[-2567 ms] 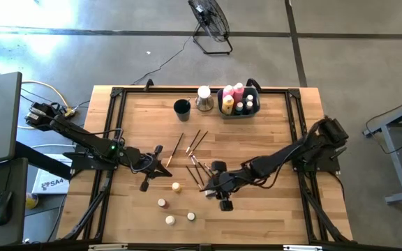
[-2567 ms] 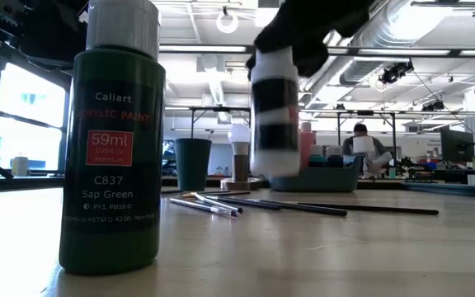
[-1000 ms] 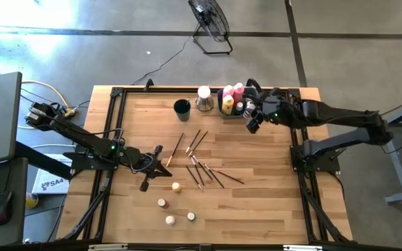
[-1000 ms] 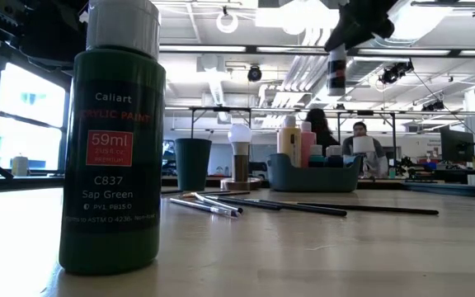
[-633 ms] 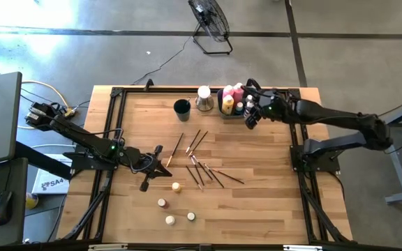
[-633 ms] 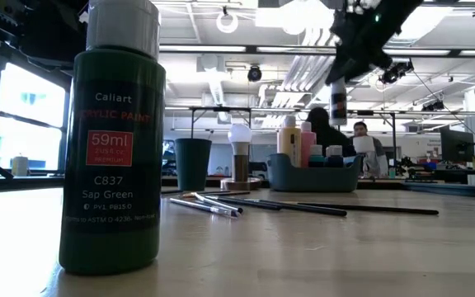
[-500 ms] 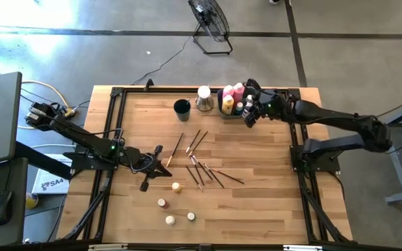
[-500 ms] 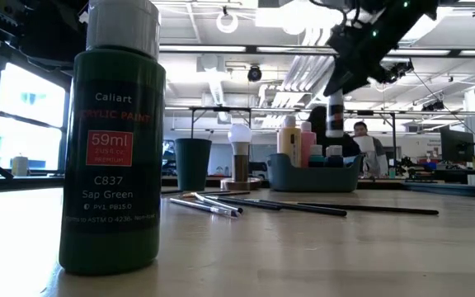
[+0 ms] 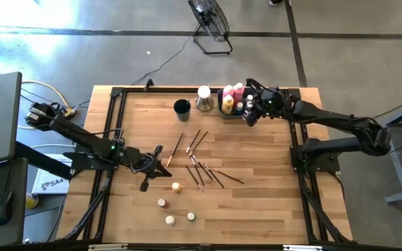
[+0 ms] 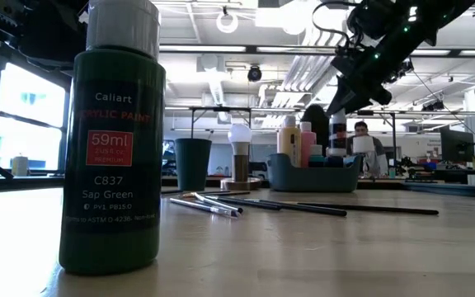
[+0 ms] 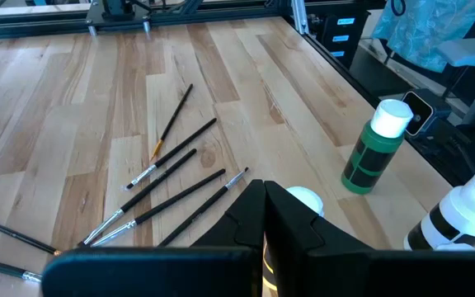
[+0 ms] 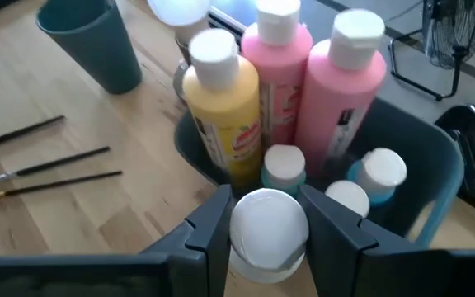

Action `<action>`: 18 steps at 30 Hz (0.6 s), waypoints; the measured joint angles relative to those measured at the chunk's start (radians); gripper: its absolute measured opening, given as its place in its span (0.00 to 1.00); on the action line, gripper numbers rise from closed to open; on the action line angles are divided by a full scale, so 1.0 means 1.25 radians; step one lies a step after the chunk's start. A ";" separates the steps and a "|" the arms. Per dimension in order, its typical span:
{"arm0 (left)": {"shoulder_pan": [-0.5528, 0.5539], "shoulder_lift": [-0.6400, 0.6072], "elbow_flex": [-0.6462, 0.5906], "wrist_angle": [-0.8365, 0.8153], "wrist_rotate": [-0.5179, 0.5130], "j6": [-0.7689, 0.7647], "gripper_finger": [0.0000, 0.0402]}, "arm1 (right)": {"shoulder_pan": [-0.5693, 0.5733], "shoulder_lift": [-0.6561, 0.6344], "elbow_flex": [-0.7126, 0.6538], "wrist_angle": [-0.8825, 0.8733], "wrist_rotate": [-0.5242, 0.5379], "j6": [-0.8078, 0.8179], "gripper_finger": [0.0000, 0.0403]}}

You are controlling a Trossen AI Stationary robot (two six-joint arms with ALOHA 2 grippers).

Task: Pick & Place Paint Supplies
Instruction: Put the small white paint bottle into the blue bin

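High view: you see the right gripper reaching over the front edge of the grey-blue bin at the table's far side, while the left gripper hovers above the table near its left-centre.
Right gripper: its two fingers clasp a white-capped bottle by the cap, holding it just above the bin's near rim; in the low view the same bottle hangs upright at the bin's right end.
Bin contents: you find a yellow bottle and two pink bottles standing upright at the back, with three small white-capped bottles lower in front of them.
Left gripper: its fingers are pressed together with nothing between them, pointing across the boards toward the loose brushes.
Brushes: you see several thin dark-handled ones scattered mid-table, some crossing each other, well apart from the bin.
Bottles waiting: four small capped ones stand near the table's front edge; the low view shows one of them close up as a green bottle labelled Sap Green.
Beside the bin: a dark cup and a white-topped object sit to its left.
Background: a person sits beyond the table.
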 joint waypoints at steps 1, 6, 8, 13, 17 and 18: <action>0.000 0.000 0.000 0.000 0.000 0.000 0.01 | -0.003 0.000 0.000 -0.006 -0.001 0.000 0.29; 0.000 0.000 0.000 -0.007 -0.001 0.000 0.01 | -0.018 0.000 0.000 -0.024 0.001 -0.001 0.29; 0.000 0.000 0.000 -0.012 -0.001 0.000 0.01 | -0.018 0.000 0.000 -0.024 0.010 -0.003 0.29; 0.000 0.000 0.000 -0.028 -0.004 0.000 0.01 | -0.027 -0.001 0.000 -0.029 0.050 -0.021 0.28; 0.000 0.000 0.000 -0.028 -0.004 0.000 0.01 | -0.056 -0.011 0.000 -0.029 0.054 -0.028 0.29; 0.000 0.000 0.000 -0.028 -0.004 0.002 0.01 | -0.064 -0.011 0.000 -0.028 0.056 -0.030 0.29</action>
